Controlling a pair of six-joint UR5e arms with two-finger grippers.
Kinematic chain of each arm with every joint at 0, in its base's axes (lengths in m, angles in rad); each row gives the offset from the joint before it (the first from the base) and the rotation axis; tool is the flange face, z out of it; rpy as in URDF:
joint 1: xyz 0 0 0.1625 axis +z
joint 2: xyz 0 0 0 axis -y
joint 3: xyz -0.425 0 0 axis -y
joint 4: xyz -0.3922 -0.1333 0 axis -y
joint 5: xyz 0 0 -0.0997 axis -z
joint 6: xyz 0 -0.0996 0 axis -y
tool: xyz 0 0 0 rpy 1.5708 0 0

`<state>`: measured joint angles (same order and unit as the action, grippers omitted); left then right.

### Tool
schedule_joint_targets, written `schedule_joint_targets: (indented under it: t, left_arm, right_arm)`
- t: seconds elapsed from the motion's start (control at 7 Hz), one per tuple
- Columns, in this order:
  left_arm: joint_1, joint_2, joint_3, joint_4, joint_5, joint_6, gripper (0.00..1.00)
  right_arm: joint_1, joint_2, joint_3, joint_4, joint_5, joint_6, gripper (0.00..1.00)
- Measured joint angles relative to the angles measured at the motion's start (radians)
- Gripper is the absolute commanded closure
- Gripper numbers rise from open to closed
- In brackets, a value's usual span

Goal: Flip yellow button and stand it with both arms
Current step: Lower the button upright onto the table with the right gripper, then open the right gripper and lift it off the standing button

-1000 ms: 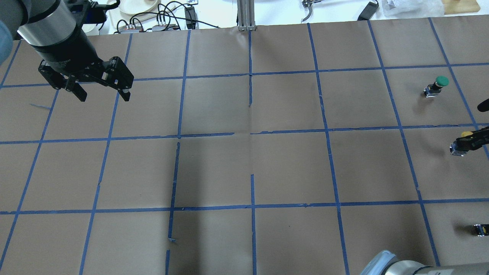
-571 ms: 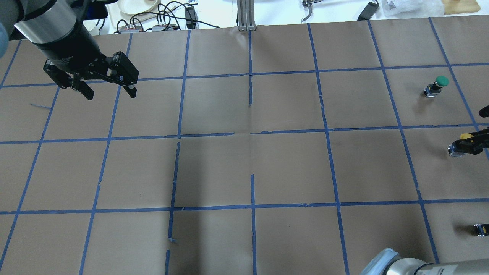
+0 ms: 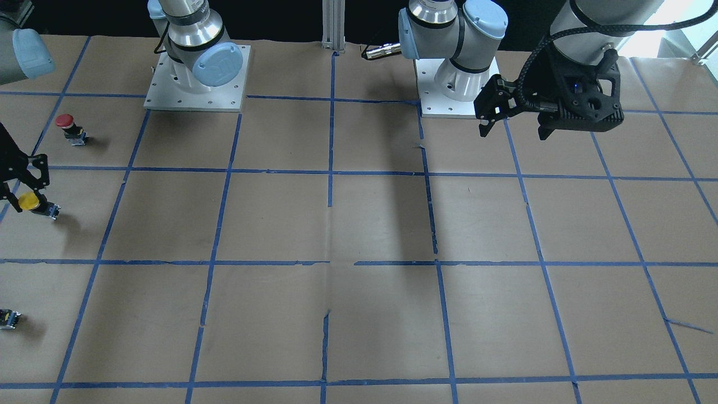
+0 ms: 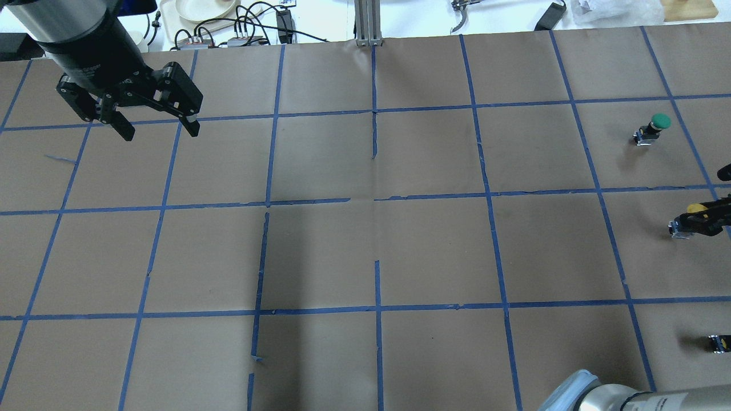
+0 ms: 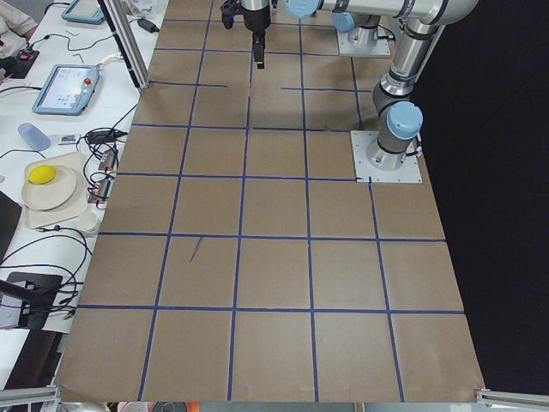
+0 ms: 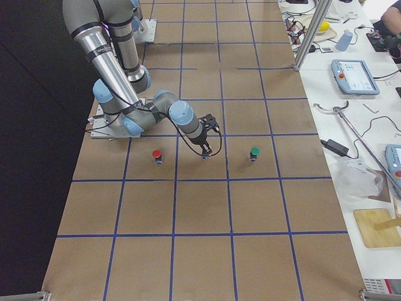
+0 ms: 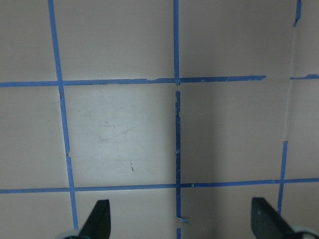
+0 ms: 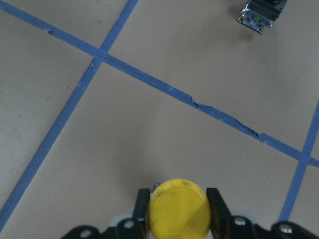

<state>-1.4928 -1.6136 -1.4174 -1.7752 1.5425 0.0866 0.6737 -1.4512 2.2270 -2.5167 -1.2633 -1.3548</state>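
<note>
Since a second ago my left gripper (image 4: 160,131) has edged farther out, fingers spread, empty. Right gripper (image 4: 705,218), cut off overhead, clamps the yellow button (image 8: 178,209) at the table's (image 4: 434,251) right end. I count three capped buttons (image 4: 661,120).

Desk (image 4: 434,251): wide middle squares open for passage. Obstacles, robot's right end: green button (image 4: 657,127), red button (image 3: 68,126), each standing apart around the yellow button (image 3: 29,202); metal post (image 4: 368,23) at far edge
</note>
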Motion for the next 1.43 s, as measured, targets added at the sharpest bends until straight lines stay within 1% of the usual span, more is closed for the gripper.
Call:
schedule_joint_targets:
  t: [0.14, 0.29, 0.71, 1.0, 1.14, 1.29, 1.43]
  left_arm:
    - [-0.003, -0.011, 0.018, -0.012, 0.001, -0.001, 0.00]
    - [-0.005, -0.015, 0.023, -0.014, 0.003, -0.002, 0.00]
    - [-0.007, -0.006, 0.021, -0.014, -0.001, 0.001, 0.00]
    - [-0.007, -0.003, 0.017, -0.011, 0.001, 0.001, 0.00]
    - [-0.006, -0.002, 0.018, -0.011, 0.002, -0.001, 0.00]
    - [-0.005, -0.006, 0.024, -0.011, 0.004, -0.011, 0.00]
    - [-0.004, -0.012, 0.030, -0.011, 0.004, -0.042, 0.00]
  right_arm:
    - [0.000, 0.013, 0.000, -0.001, 0.000, 0.000, 0.27]
    - [0.000, 0.027, 0.000, -0.004, 0.000, 0.000, 0.00]
    - [0.000, 0.024, -0.002, -0.002, -0.022, 0.008, 0.00]
    - [0.007, -0.022, -0.005, 0.015, -0.049, 0.058, 0.00]
    - [0.016, -0.065, -0.013, 0.066, -0.054, 0.125, 0.00]
    - [0.033, -0.104, -0.037, 0.147, -0.056, 0.201, 0.00]
    - [0.061, -0.130, -0.084, 0.244, -0.060, 0.286, 0.00]
